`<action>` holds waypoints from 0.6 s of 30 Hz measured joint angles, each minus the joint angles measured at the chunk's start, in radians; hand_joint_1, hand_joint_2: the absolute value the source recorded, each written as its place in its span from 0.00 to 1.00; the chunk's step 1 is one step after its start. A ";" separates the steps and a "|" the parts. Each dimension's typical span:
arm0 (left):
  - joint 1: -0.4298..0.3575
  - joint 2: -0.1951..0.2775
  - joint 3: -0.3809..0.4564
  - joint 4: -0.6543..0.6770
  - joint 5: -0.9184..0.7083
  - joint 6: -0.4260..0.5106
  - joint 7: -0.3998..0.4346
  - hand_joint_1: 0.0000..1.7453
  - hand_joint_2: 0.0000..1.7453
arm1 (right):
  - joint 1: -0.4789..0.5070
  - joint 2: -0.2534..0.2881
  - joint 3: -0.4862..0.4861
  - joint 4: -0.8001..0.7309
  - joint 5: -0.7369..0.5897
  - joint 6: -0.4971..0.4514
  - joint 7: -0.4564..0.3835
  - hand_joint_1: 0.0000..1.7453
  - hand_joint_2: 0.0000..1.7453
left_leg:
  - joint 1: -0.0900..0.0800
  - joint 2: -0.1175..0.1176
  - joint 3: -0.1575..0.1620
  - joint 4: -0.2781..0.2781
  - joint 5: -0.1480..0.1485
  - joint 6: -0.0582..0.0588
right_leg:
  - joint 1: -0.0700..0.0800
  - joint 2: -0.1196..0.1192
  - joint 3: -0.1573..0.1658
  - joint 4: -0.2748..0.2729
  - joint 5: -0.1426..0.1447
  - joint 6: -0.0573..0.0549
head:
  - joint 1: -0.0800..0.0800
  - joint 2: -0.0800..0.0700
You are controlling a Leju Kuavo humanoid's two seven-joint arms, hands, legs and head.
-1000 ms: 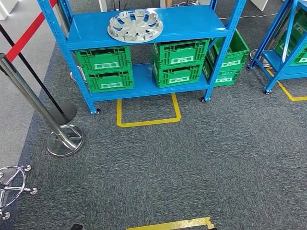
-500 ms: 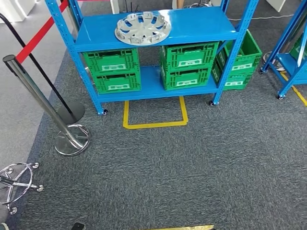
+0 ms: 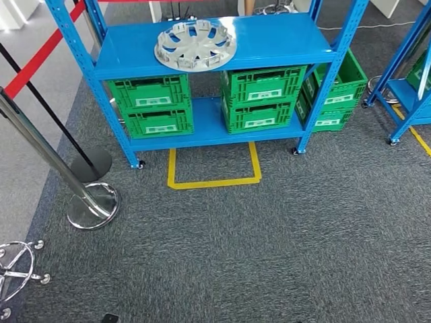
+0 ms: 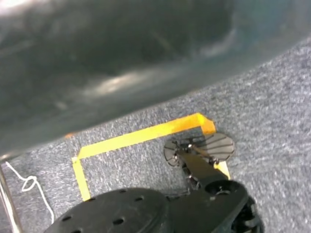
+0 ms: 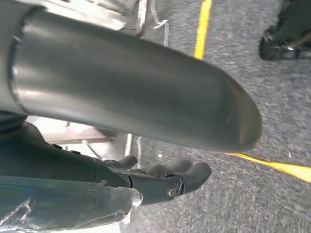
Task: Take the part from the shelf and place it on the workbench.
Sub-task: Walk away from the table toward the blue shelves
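The part is a silver-grey wheel cover (image 3: 195, 44) lying flat on the top board of the blue shelf (image 3: 277, 42), left of its middle, ahead of me in the head view. Carpet lies between me and the shelf. My right hand (image 5: 121, 92) hangs over the carpet in the right wrist view, its grey thumb stretched out and its dark fingers (image 5: 190, 174) extended with nothing in them. My left hand (image 4: 110, 58) is a blurred grey mass close to the left wrist camera, and its fingers are hidden.
Green crates (image 3: 157, 104) (image 3: 262, 94) fill the lower shelf boards, with more (image 3: 338, 84) behind the right post. A yellow tape square (image 3: 213, 180) marks the floor in front. A chrome stanchion (image 3: 94, 205) with a red belt (image 3: 36, 60) stands left. A second blue shelf (image 3: 407, 87) is at right.
The whole picture has shifted from side to side as my camera moved; the shelf and wheel cover sit a little lower and larger in view. Nothing on the shelf has moved.
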 joint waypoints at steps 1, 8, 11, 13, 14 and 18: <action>0.001 -0.001 0.000 0.000 0.000 0.000 0.001 0.00 0.00 | -0.001 0.000 0.000 0.000 0.000 0.000 0.001 0.00 0.00 | 0.002 -0.002 0.010 -0.007 -0.007 0.002 | 0.000 -0.002 0.004 0.006 0.007 0.006 | 0.000 0.000; 0.007 -0.004 0.002 -0.001 0.000 0.003 0.004 0.00 0.00 | 0.004 0.001 -0.002 0.000 -0.005 0.006 -0.020 0.00 0.00 | 0.009 -0.013 0.125 -0.027 -0.090 0.021 | 0.001 -0.001 -0.243 0.292 -0.096 0.021 | 0.011 0.000; 0.014 -0.006 0.003 -0.001 -0.001 0.006 0.010 0.00 0.00 | 0.016 0.002 -0.011 0.002 -0.015 0.006 -0.017 0.00 0.00 | 0.010 -0.017 0.194 -0.027 -0.143 0.014 | -0.002 -0.004 -0.281 0.181 0.001 0.025 | 0.014 0.000; 0.014 -0.005 0.005 -0.002 -0.001 0.008 0.015 0.00 0.00 | 0.021 0.004 -0.018 0.005 -0.021 0.008 -0.027 0.00 0.00 | 0.007 -0.019 0.229 -0.027 -0.183 0.003 | -0.003 -0.012 -0.282 0.104 0.133 0.020 | 0.016 0.000; 0.013 -0.004 0.006 -0.002 -0.002 0.009 0.016 0.00 0.00 | 0.021 0.005 -0.021 0.006 -0.023 0.008 -0.033 0.00 0.00 | 0.006 -0.019 0.244 -0.027 -0.196 -0.003 | -0.002 -0.014 -0.278 0.088 0.168 0.013 | 0.014 0.000; -0.004 -0.005 0.007 -0.003 -0.001 0.010 0.024 0.00 0.00 | 0.006 0.007 -0.027 0.006 -0.025 0.008 -0.036 0.00 0.00 | 0.007 -0.013 0.222 0.066 -0.176 -0.026 | -0.003 -0.009 -0.231 0.077 0.153 -0.020 | 0.008 0.000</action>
